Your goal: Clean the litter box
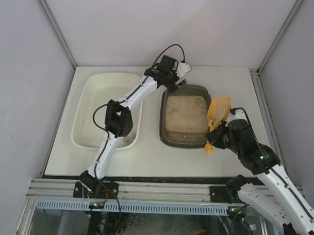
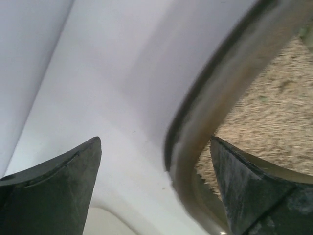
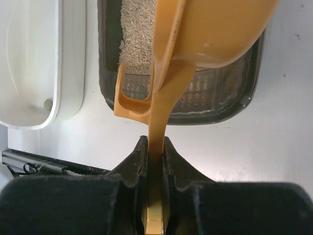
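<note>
Litter box (image 1: 183,138) runs lengthwise, near-to-far.

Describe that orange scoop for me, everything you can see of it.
The scoop looks like smooth orange-yellow plastic. It has a deep rounded bowl, a flat handle and a small hooked branch beside the handle. The right gripper is shut on the handle, holding the bowl out over the right rim of the litter box. Whether the scoop touches the box I cannot tell.
</note>
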### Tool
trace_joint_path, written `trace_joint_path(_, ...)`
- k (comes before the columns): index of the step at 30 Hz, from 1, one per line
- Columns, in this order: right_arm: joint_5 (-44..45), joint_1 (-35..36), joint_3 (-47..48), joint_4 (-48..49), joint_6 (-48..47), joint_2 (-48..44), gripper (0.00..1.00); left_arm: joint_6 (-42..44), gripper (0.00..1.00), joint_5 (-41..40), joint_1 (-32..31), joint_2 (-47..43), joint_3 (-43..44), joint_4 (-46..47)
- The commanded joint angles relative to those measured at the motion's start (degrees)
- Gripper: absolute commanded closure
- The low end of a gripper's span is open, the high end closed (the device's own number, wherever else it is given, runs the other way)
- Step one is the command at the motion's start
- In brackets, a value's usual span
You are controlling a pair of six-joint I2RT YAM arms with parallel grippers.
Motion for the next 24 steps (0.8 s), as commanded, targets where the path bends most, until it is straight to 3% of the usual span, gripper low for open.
trace_joint_path(1, -5.4, -3.3, -1.2, 5.3, -1.0, -0.1, 1.00, -0.5, 0.14, -1.1, 2.3, 0.3, 3.9, 4.9)
trace_joint_path(4, -7.8, -5.2, -1.6, 6.5, -1.1, 0.3, 1.00, 0.7, 0.46, -0.4, 2.3, 0.2, 1.9, 3.7)
trace_joint_path(9, -10.2, -7.8, -1.7, 7.1, -1.3, -0.1, 1.00, 0.1, 0.57, 4.2, 2.5, -1.2, -1.4, 1.1)
trace_joint_path(13, -10.8, -9.1, -1.7, 6.7, -1.2, -1.0, 1.00, -4.7, 0.95, 3.7, 2.8, -2.9, -1.7, -1.7)
trace_joint_path(14, -10.8, -9.2, -1.6, 6.5, -1.2, -1.4, 1.00, -6.8, 0.99, 2.7, 2.9, -3.7, -2.3, -2.5)
trace_joint_path(20, -13.3, -10.0, -2.1, 7.7, -1.9, -2.6, 1.00, -23.2, 1.00, 0.0, 4.6, -12.5, -13.0, -7.1)
trace_joint_path(24, -21.4, -12.3, -2.0, 9.3, -2.8, 0.0, 1.00, -33.0, 1.00, 1.3, 5.0, -16.6, -17.2, -13.3)
